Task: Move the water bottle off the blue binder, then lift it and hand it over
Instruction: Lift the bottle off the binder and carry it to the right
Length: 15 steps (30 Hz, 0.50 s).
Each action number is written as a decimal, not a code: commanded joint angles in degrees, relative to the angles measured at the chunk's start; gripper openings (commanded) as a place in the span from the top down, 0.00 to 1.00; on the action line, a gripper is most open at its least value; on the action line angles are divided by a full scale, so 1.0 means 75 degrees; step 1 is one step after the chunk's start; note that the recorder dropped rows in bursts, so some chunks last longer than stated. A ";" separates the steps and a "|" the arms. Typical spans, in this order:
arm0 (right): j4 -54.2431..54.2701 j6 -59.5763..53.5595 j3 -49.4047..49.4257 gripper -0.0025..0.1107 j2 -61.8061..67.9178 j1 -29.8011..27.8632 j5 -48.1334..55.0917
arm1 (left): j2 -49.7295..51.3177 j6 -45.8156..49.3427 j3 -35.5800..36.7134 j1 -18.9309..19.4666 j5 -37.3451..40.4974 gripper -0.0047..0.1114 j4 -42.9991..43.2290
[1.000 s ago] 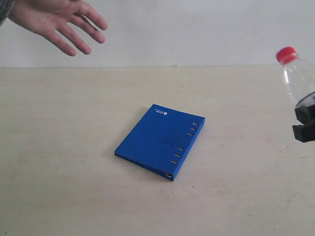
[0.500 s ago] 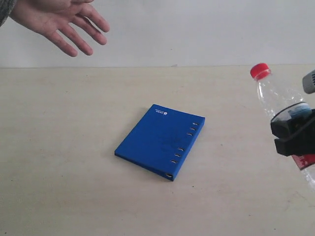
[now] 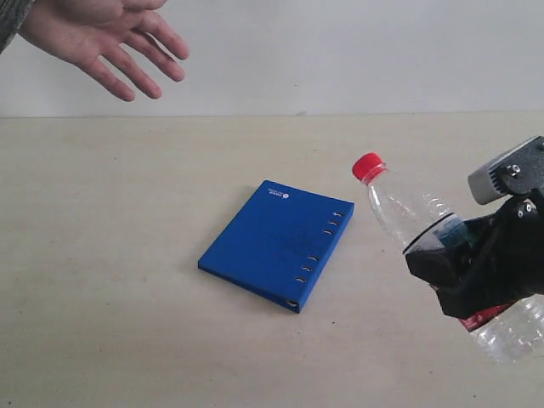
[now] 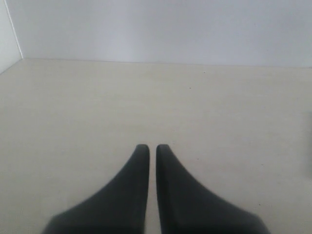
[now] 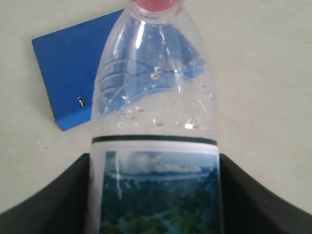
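While the right hand [image 3: 438, 268] is clamped on the water bottle [image 3: 395, 208], its two black fingers [image 5: 48, 200] press the labelled body from either side, just below the green line at the label's [image 5: 156, 190] upper edge. The bottle is tilted, its red cap [image 3: 368, 166] raised and leaning toward the blue binder [image 3: 272, 242], its clear lower end sticking out behind the hand on the side away from the binder. No part of the bottle touches the binder: it is held just beyond the binder's edge with the row of small holes. The binder itself lies flat on the pale desk [image 3: 110, 255], white logo at its far corner. Well apart from the binder, past that logo corner and on the side opposite the bottle, a person's open palm [image 3: 93, 34] hangs above the desk with fingers spread. The left hand [image 4: 152, 148] has its fingers together, holding nothing, above bare desk; its place relative to the binder cannot be told.
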 commanded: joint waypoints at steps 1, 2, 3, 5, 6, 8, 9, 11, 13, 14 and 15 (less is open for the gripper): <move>-0.0032 0.0118 -0.0040 0.98 0.0206 -0.0021 -0.0788 | -0.0027 0.0039 0.0030 -0.0040 0.0003 0.92 -0.0051; -0.0032 0.0671 -0.0040 0.98 0.0363 -0.0021 -0.1619 | -0.0027 0.0039 0.0030 -0.0040 0.0003 0.92 -0.0051; -0.0032 0.0841 -0.0040 0.98 0.0437 -0.0021 -0.1902 | -0.0027 0.0039 0.0030 -0.0040 0.0003 0.92 -0.0051; -0.0061 0.0732 -0.0040 0.98 0.0513 -0.0021 -0.1648 | -0.0027 0.0039 0.0030 -0.0040 0.0003 0.92 -0.0051; -0.0156 0.0715 -0.0040 0.98 0.0513 -0.0021 -0.1326 | -0.0027 0.0039 0.0030 -0.0040 0.0003 0.92 -0.0051; -0.0308 0.0715 -0.0040 0.98 0.0513 -0.0021 -0.1121 | -0.0027 0.0039 0.0030 -0.0040 0.0003 0.92 -0.0051; -0.0308 0.0715 -0.0040 0.98 0.0513 -0.0021 -0.1121 | -0.0027 0.0039 0.0030 -0.0040 0.0003 0.92 -0.0051; -0.0308 0.0715 -0.0040 0.98 0.0513 -0.0021 -0.1081 | -0.0027 0.0039 0.0030 -0.0040 0.0003 0.92 -0.0051; -0.0308 0.0715 -0.0055 0.98 0.0513 -0.0021 -0.1049 | -0.0027 0.0039 0.0030 -0.0040 0.0003 0.92 -0.0051; -0.0288 0.0700 -0.0104 0.98 0.0513 -0.0021 -0.1049 | -0.0027 0.0039 0.0030 -0.0040 0.0003 0.92 -0.0051; -0.0133 0.0557 -0.0128 0.98 0.0513 -0.0021 -0.1064 | -0.0027 0.0039 0.0030 -0.0040 0.0003 0.92 -0.0051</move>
